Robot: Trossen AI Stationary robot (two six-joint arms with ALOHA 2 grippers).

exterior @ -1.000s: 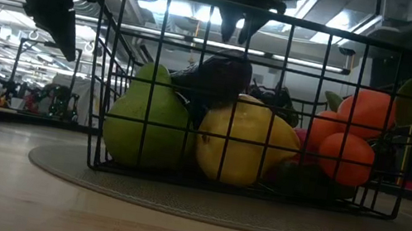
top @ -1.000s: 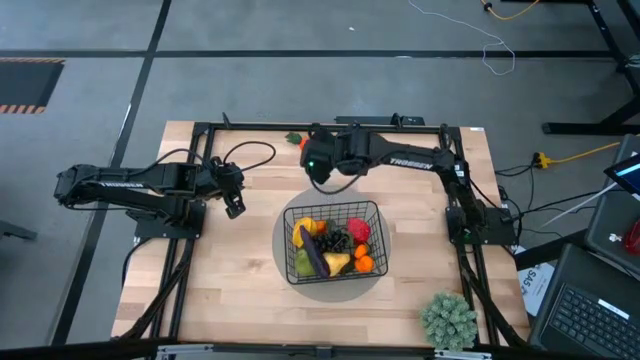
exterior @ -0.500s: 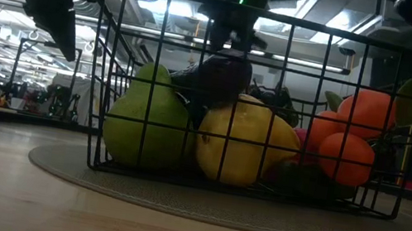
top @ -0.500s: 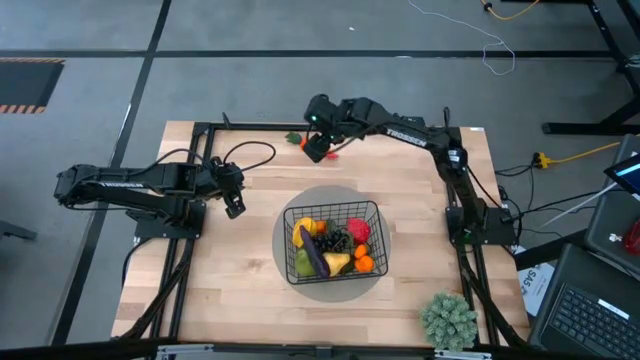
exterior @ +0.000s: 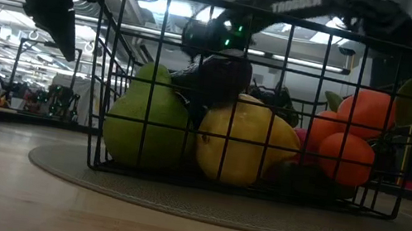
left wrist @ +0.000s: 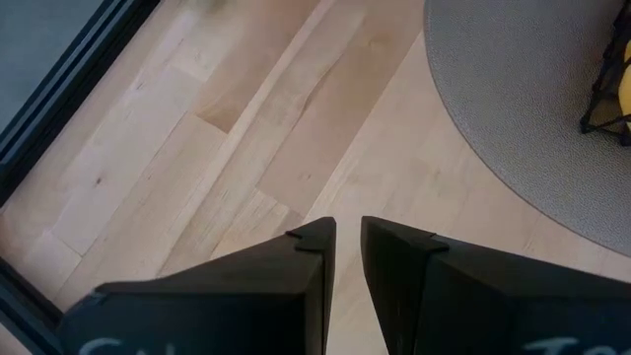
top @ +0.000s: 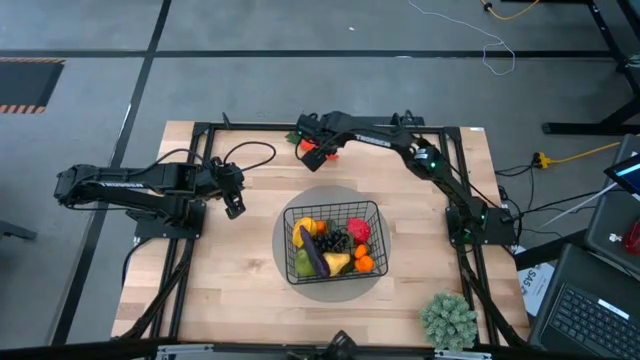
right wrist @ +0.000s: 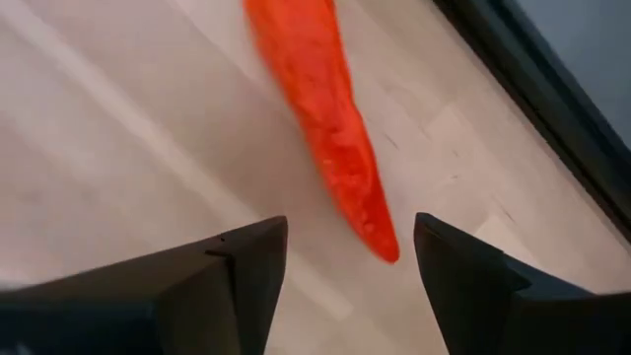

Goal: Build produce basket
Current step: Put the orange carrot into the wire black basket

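While one carrot (right wrist: 325, 128) lies out, two tangerines (exterior: 351, 136) basketed

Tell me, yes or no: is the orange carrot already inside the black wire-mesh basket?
No. The orange carrot lies on the bare wooden table ahead of the open right gripper, not inside the black wire-mesh basket.

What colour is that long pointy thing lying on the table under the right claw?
Bright orange: it is a carrot, clearest in the right wrist view.
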